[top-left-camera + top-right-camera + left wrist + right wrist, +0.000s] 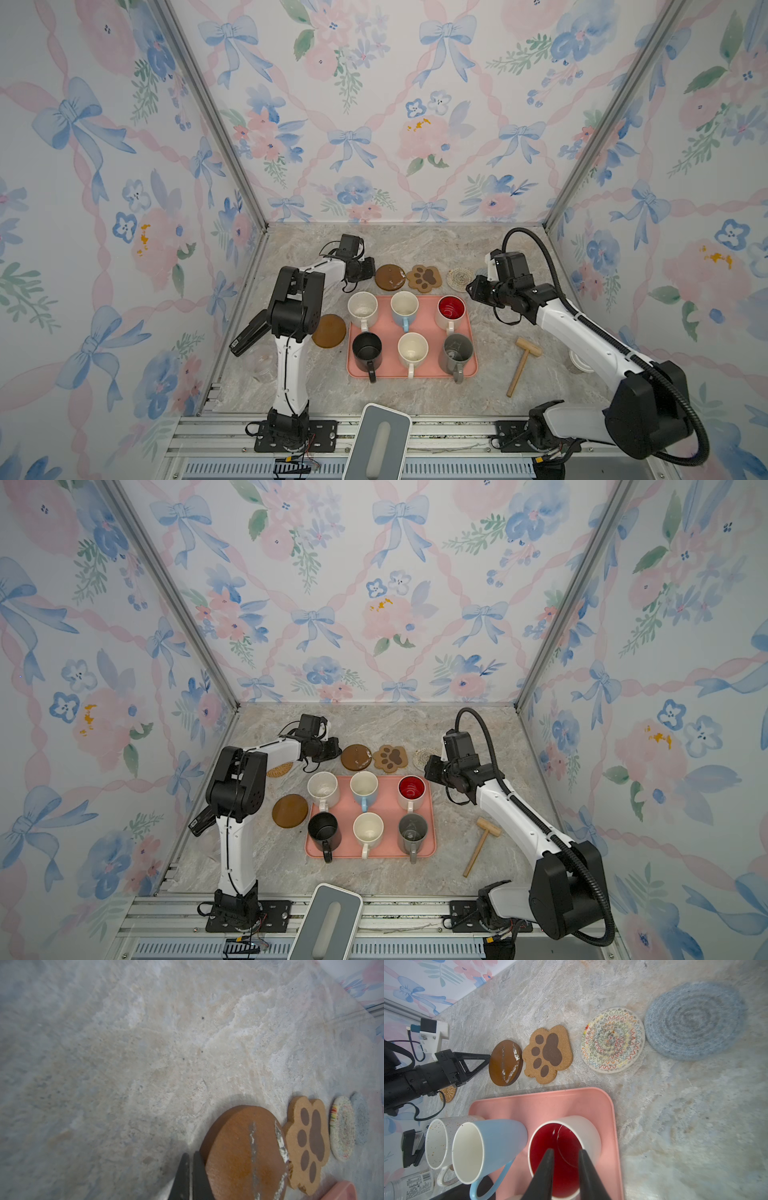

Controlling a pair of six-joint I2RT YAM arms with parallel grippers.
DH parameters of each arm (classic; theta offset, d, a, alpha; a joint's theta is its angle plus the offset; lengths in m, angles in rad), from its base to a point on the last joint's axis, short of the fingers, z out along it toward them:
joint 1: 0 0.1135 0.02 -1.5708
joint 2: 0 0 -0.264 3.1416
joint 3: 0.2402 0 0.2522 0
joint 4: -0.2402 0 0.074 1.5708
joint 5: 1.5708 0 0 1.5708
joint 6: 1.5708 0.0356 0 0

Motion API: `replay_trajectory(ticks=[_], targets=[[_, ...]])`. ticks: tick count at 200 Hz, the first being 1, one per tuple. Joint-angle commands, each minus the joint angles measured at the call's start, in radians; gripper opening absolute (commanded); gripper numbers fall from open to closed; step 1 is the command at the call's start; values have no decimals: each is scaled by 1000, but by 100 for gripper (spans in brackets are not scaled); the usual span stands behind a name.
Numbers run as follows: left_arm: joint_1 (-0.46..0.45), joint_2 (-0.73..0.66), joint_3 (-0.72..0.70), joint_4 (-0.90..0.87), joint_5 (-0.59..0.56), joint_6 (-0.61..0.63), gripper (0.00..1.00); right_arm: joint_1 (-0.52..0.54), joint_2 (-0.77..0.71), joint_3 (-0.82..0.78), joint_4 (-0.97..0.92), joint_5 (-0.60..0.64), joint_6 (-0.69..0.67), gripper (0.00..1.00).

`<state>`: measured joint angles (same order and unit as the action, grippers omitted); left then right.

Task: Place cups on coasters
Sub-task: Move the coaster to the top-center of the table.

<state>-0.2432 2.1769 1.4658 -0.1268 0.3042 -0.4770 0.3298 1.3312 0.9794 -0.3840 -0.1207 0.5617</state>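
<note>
Six cups stand on the pink tray (471, 332): speckled cream (363, 309), light blue (404, 309), red-inside white (451, 311), black (367, 349), cream (412, 351), grey (457, 353). Behind the tray lie a brown round coaster (390, 277), a paw-print coaster (424, 277), a cream woven coaster (460, 279) and a light-blue woven coaster (693, 1020). Another brown round (329, 331) and a tan rattan coaster (279, 769) lie left of the tray. My left gripper (190, 1156) is shut, its tips at the back brown coaster's edge. My right gripper (565, 1152) hovers open over the red-inside cup.
A wooden mallet (523, 365) lies right of the tray. A black stapler-like object (249, 332) and a clear bottle (259, 365) sit by the left arm. A small jar (577, 361) is under the right arm. A grey device (378, 440) stands at the front edge.
</note>
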Motion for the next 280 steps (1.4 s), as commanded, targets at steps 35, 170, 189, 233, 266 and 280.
replay_trajectory(ticks=[35,170,189,233,266,280], targets=[[-18,47,23,-23,12,-16,0,-12,-23,-18,5,-9,4,25],[8,-6,111,-24,-129,-52,0,-19,-14,-11,15,-23,4,25],[12,-39,131,-24,-167,-53,0,-19,-15,-8,17,-28,6,24],[12,-166,78,-18,-258,-41,0,0,-44,-1,5,-14,5,24],[8,-294,-12,-13,-353,-12,0,16,-54,9,-15,6,-8,24],[2,-357,-58,-8,-401,-5,0,23,-57,10,-14,10,-5,24]])
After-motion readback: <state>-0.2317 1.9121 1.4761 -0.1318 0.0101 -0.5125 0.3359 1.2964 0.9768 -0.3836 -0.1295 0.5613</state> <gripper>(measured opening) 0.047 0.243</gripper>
